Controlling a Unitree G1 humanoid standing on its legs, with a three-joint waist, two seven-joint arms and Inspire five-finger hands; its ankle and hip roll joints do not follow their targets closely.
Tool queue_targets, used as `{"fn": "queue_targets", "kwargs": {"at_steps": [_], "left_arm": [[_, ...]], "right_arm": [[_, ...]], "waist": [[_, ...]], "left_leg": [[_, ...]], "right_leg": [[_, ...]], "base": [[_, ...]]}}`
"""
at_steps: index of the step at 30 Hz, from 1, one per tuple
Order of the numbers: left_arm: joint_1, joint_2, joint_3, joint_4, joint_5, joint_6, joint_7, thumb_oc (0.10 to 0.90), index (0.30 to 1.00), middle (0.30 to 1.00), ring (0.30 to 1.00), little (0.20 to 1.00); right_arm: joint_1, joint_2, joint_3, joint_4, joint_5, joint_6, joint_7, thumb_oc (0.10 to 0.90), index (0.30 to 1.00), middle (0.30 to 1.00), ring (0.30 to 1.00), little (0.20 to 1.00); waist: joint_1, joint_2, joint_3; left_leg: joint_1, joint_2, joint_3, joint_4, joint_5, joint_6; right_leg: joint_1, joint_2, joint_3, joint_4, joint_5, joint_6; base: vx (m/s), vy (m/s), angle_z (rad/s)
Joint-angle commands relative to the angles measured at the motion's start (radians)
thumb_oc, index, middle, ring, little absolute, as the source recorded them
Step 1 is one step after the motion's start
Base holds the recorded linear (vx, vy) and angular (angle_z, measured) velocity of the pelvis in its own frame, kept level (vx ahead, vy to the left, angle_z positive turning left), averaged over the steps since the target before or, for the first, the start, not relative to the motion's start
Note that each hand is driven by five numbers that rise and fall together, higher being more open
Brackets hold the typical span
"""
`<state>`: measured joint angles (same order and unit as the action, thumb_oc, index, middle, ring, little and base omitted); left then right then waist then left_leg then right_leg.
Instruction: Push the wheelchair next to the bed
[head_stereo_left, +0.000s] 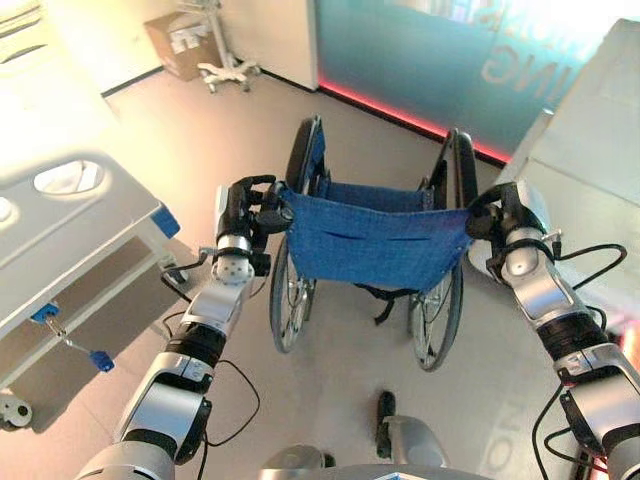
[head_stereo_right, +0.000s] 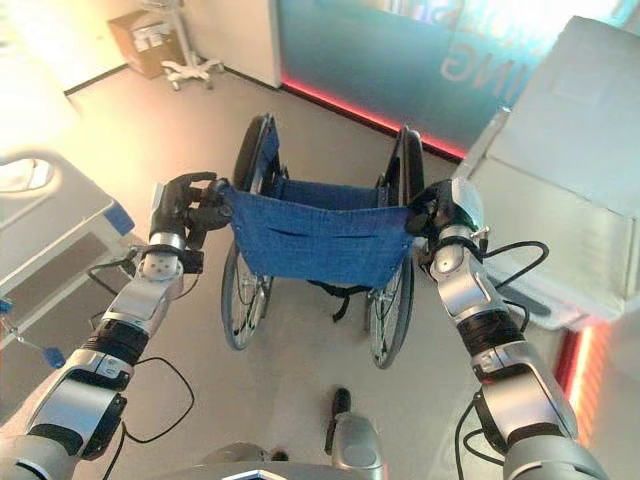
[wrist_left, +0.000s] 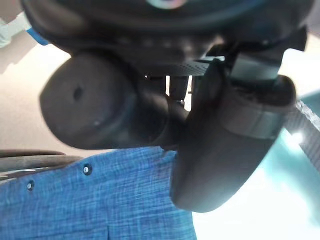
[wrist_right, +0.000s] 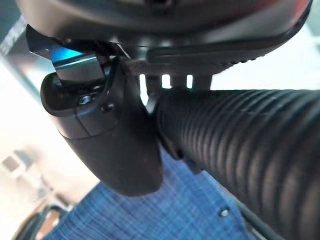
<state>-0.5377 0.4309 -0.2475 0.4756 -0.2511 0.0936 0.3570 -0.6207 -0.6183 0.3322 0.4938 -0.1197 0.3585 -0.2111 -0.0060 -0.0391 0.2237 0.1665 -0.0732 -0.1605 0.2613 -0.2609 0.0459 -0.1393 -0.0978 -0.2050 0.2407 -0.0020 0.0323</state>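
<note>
The wheelchair stands at the middle of the frame on the pale floor, its back toward the camera, with the blue cloth backrest stretched between the two push handles and the large spoked wheels below it. The left hand sits at the left end of the backrest, its dark fingers curled round the left push handle, as the left wrist view shows with blue cloth just beside them. The right hand sits at the right end of the backrest, and in the right wrist view its fingers wrap the ribbed black handle grip. The bed lies at the left edge of the frame, pale grey with blue corner pieces, apart from the wheelchair with open floor between them. At the upper left a cardboard box stands against the wall beside a white wheeled stand. A teal glass wall with a red strip along its foot runs across the upper middle, and a pale grey cabinet fills the upper right.
</note>
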Motion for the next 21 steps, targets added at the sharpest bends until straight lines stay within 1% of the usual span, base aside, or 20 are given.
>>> {"fn": "queue_targets", "kwargs": {"at_steps": [1,2,3,4,5,6,7,8,9,10,12,13,14,15,16,17,18,19,20,21], "left_arm": [[0.12,0.009,-0.016,-0.055,-0.044,-0.01,-0.009,0.4,0.3,0.3,0.3,0.3],[0.122,0.007,-0.017,-0.056,-0.045,-0.01,-0.007,0.4,0.3,0.3,0.3,0.3],[0.132,-0.004,-0.02,-0.056,-0.046,-0.009,-0.009,0.4,0.3,0.3,0.3,0.3],[0.138,-0.009,-0.022,-0.056,-0.043,-0.012,-0.014,0.4,0.3,0.3,0.3,0.3],[0.147,-0.017,-0.026,-0.057,-0.041,-0.017,-0.019,0.4,0.3,0.3,0.3,0.3],[0.153,-0.024,-0.028,-0.058,-0.033,-0.022,-0.024,0.4,0.3,0.3,0.3,0.3],[0.159,-0.029,-0.031,-0.06,-0.028,-0.029,-0.02,0.4,0.3,0.3,0.3,0.3],[0.161,-0.033,-0.031,-0.06,-0.023,-0.034,-0.02,0.4,0.3,0.3,0.3,0.3],[0.166,-0.035,-0.028,-0.066,-0.023,-0.038,-0.022,0.4,0.3,0.3,0.3,0.3],[0.167,-0.037,-0.026,-0.073,-0.021,-0.039,-0.026,0.4,0.3,0.3,0.3,0.3],[0.171,-0.042,-0.028,-0.082,-0.006,-0.04,-0.027,0.4,0.3,0.3,0.3,0.3],[0.175,-0.044,-0.029,-0.088,0.004,-0.041,-0.026,0.4,0.3,0.3,0.3,0.3],[0.176,-0.044,-0.028,-0.089,0.007,-0.041,-0.027,0.4,0.3,0.3,0.3,0.3],[0.18,-0.041,-0.024,-0.094,0.015,-0.043,-0.033,0.4,0.3,0.3,0.3,0.3],[0.182,-0.04,-0.022,-0.096,0.018,-0.044,-0.037,0.4,0.3,0.3,0.3,0.3],[0.191,-0.033,-0.014,-0.101,0.021,-0.045,-0.048,0.4,0.3,0.3,0.3,0.3],[0.199,-0.023,-0.007,-0.11,0.02,-0.046,-0.056,0.4,0.3,0.3,0.3,0.3],[0.204,-0.014,-0.001,-0.111,0.022,-0.053,-0.062,0.4,0.3,0.3,0.3,0.3],[0.21,-0.011,0.006,-0.101,0.022,-0.057,-0.054,0.4,0.3,0.3,0.3,0.3],[0.214,-0.007,0.008,-0.095,0.012,-0.058,-0.045,0.4,0.3,0.3,0.3,0.3]], "right_arm": [[-0.024,-0.051,0.078,0.078,-0.093,-0.059,0.046,0.4,0.3,0.3,0.3,0.3],[-0.024,-0.053,0.08,0.081,-0.093,-0.062,0.045,0.4,0.3,0.3,0.3,0.3],[-0.022,-0.059,0.083,0.096,-0.097,-0.07,0.044,0.4,0.3,0.3,0.3,0.3],[-0.021,-0.062,0.085,0.102,-0.097,-0.073,0.044,0.4,0.3,0.3,0.3,0.3],[-0.02,-0.065,0.086,0.11,-0.097,-0.073,0.042,0.4,0.3,0.3,0.3,0.3],[-0.021,-0.068,0.089,0.117,-0.094,-0.077,0.04,0.4,0.3,0.3,0.3,0.3],[-0.027,-0.066,0.095,0.127,-0.095,-0.082,0.036,0.4,0.3,0.3,0.3,0.3],[-0.033,-0.063,0.098,0.132,-0.095,-0.079,0.03,0.4,0.3,0.3,0.3,0.3],[-0.042,-0.059,0.101,0.139,-0.096,-0.071,0.027,0.4,0.3,0.3,0.3,0.3],[-0.054,-0.051,0.104,0.148,-0.103,-0.061,0.026,0.4,0.3,0.3,0.3,0.3],[-0.061,-0.039,0.109,0.153,-0.11,-0.051,0.018,0.4,0.3,0.3,0.3,0.3],[-0.065,-0.036,0.112,0.157,-0.109,-0.049,0.017,0.4,0.3,0.3,0.3,0.3],[-0.067,-0.035,0.113,0.158,-0.108,-0.05,0.018,0.4,0.3,0.3,0.3,0.3],[-0.078,-0.032,0.116,0.168,-0.105,-0.052,0.019,0.4,0.3,0.3,0.3,0.3],[-0.083,-0.032,0.117,0.17,-0.104,-0.052,0.02,0.4,0.3,0.3,0.3,0.3],[-0.093,-0.033,0.118,0.18,-0.106,-0.058,0.032,0.4,0.3,0.3,0.3,0.3],[-0.107,-0.035,0.123,0.182,-0.114,-0.066,0.05,0.4,0.3,0.3,0.3,0.3],[-0.122,-0.037,0.131,0.187,-0.117,-0.076,0.056,0.4,0.3,0.3,0.3,0.3],[-0.136,-0.031,0.138,0.2,-0.103,-0.086,0.062,0.4,0.3,0.3,0.3,0.3],[-0.138,-0.02,0.135,0.206,-0.106,-0.092,0.077,0.4,0.3,0.3,0.3,0.3]], "waist": [[0.09,-0.027,-0.04],[0.091,-0.027,-0.042],[0.101,-0.033,-0.041],[0.107,-0.037,-0.036],[0.12,-0.044,-0.023],[0.132,-0.04,-0.008],[0.142,-0.033,0.003],[0.145,-0.031,0.005],[0.153,-0.024,0.013],[0.161,-0.013,0.021],[0.173,0.004,0.029],[0.182,0.014,0.034],[0.185,0.016,0.036],[0.199,0.029,0.036],[0.204,0.033,0.034],[0.219,0.043,0.024],[0.239,0.051,0.015],[0.254,0.054,0.009],[0.264,0.052,0.003],[0.268,0.046,-0.001]], "left_leg": [[-0.056,0.135,0.069,0.165,0.134,-0.046],[-0.062,0.138,0.07,0.175,0.141,-0.048],[-0.104,0.155,0.093,0.258,0.187,-0.053],[-0.14,0.157,0.103,0.299,0.205,-0.054],[-0.2,0.158,0.117,0.332,0.219,-0.049],[-0.226,0.126,0.117,0.309,0.19,-0.037],[-0.233,0.101,0.116,0.28,0.179,-0.034],[-0.24,0.085,0.123,0.233,0.188,-0.035],[-0.246,0.07,0.138,0.169,0.201,-0.043],[-0.266,0.043,0.161,0.097,0.224,-0.056],[-0.319,0.008,0.189,0.034,0.271,-0.072],[-0.351,-0.009,0.202,-0.008,0.304,-0.081],[-0.356,-0.013,0.207,-0.021,0.311,-0.082],[-0.379,-0.027,0.233,-0.085,0.343,-0.082],[-0.384,-0.031,0.241,-0.106,0.352,-0.082],[-0.394,-0.043,0.253,-0.154,0.379,-0.08],[-0.404,-0.054,0.249,-0.189,0.406,-0.077],[-0.405,-0.056,0.239,-0.202,0.41,-0.072],[-0.392,-0.058,0.235,-0.178,0.374,-0.049],[-0.385,-0.062,0.231,-0.16,0.352,-0.041]], "right_leg": [[0.01,-0.019,0.01,-0.012,-0.012,0.026],[0.015,-0.017,0.006,-0.015,-0.017,0.022],[0.055,-0.01,-0.021,-0.025,-0.04,-0.001],[0.079,-0.007,-0.032,-0.033,-0.047,-0.01],[0.117,-0.004,-0.041,-0.049,-0.053,-0.02],[0.146,0.005,-0.042,-0.06,-0.057,-0.019],[0.165,0.018,-0.038,-0.064,-0.066,-0.021],[0.176,0.026,-0.043,-0.073,-0.069,-0.021],[0.201,0.038,-0.05,-0.086,-0.077,-0.021],[0.229,0.056,-0.055,-0.108,-0.082,-0.021],[0.262,0.083,-0.049,-0.144,-0.083,-0.022],[0.28,0.1,-0.04,-0.166,-0.079,-0.023],[0.285,0.104,-0.037,-0.171,-0.079,-0.023],[0.302,0.124,-0.032,-0.179,-0.084,-0.024],[0.307,0.131,-0.031,-0.179,-0.088,-0.024],[0.326,0.148,-0.029,-0.175,-0.104,-0.025],[0.345,0.163,-0.025,-0.165,-0.127,-0.028],[0.352,0.169,-0.023,-0.149,-0.147,-0.033],[0.348,0.166,-0.026,-0.112,-0.181,-0.037],[0.353,0.157,-0.026,-0.079,-0.204,-0.029]], "base": [[0.21,-0.254,0.25],[0.34,-0.409,0.23],[0.25,-0.319,0.18],[0.34,-0.418,0.36],[0.3,-0.318,0.44],[0.31,-0.27,0.44],[0.24,-0.153,0.32],[0.23,-0.109,0.17],[0.25,-0.102,0.15],[0.28,-0.113,0.13],[0.25,-0.108,0.14],[0.21,-0.085,0.07],[0.31,-0.088,-0.05],[0.27,-0.056,-0.16],[0.39,-0.07,-0.23],[0.4,-0.051,-0.17],[0.46,-0.036,-0.13],[0.43,0.004,-0.3],[0.35,0.029,-0.44],[0.37,0.031,-0.61]]}}
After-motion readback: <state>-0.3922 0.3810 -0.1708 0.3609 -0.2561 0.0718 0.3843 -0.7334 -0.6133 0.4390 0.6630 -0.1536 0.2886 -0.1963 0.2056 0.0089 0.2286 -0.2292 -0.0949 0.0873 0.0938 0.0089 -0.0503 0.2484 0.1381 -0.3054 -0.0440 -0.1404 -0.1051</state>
